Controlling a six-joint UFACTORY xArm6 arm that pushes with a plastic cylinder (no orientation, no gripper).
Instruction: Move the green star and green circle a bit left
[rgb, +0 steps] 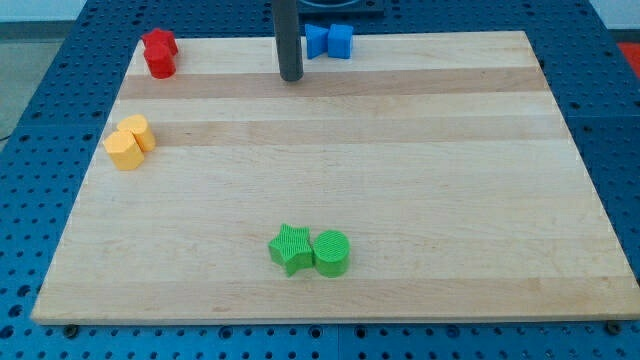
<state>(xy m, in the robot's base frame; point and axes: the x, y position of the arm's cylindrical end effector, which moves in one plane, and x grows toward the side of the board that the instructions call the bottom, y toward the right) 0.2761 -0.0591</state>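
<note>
Our tip (291, 77) stands near the board's top edge, just left of the blue blocks (329, 41) and well apart from the greens; it is a bare rod, so there are no fingers to open or close. To do this well, we judge we should circle round to the right side of the green circle (332, 253) and push left gently, so it drives the green star (291, 249) along. The two sit touching near the bottom edge, about mid-width: ribbed, squat, bright green pieces, star on the left.

star (291, 249) touching circle's (331, 252) left
</note>
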